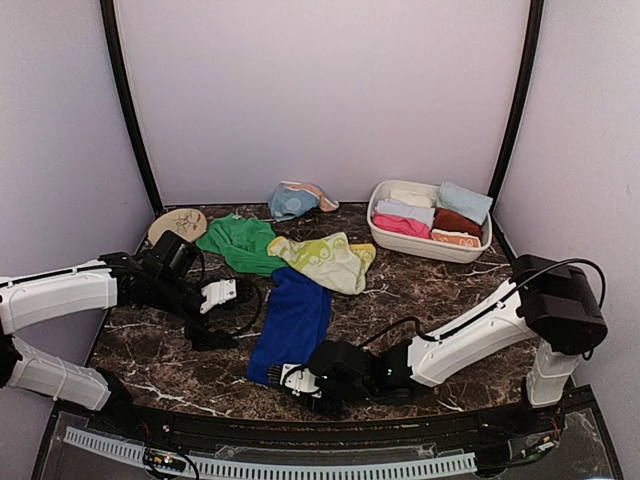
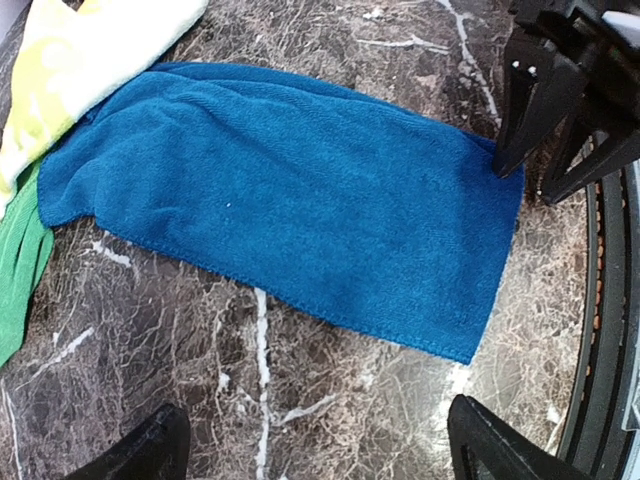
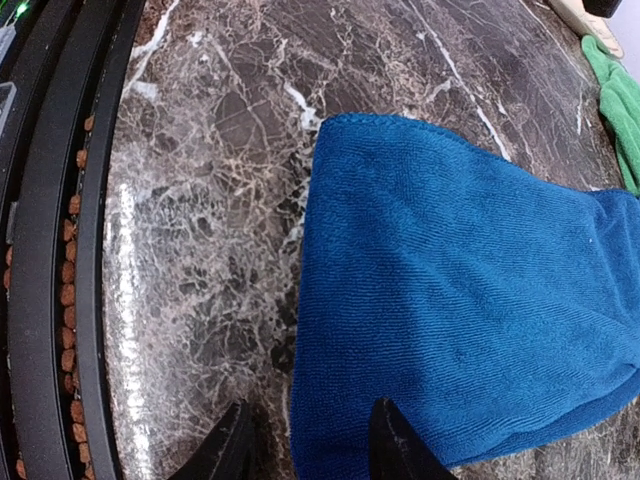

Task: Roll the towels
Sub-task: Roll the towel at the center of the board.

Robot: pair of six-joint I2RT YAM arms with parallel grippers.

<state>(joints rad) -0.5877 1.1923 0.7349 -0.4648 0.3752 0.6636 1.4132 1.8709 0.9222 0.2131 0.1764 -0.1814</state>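
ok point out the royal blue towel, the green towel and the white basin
royal blue towel [image 1: 292,322]: top view, middle of the spread cloth
green towel [image 1: 240,243]: top view, centre of its crumpled heap
white basin [image 1: 425,246]: top view, its near outer wall

The royal blue towel [image 3: 450,300] that lies between the black fingers of the right end effector [image 3: 310,445] is plain, in one colour. Beyond it from this end effector are a plain green towel [image 1: 240,243] and a pale yellow-green towel [image 1: 325,260] with lighter round figures. Still farther is a light blue towel [image 1: 290,202] with a peach edge. Far from both end effectors, the basin [image 1: 378,232] is white and its rolled towels [image 1: 456,221] are pink, white, rust and light blue. The surface [image 1: 430,290] is dark brown marble with white veins. The left end effector [image 2: 320,455] also has black fingers. Off to its side the disc [image 1: 178,224] is tan with a thin dark drawing.
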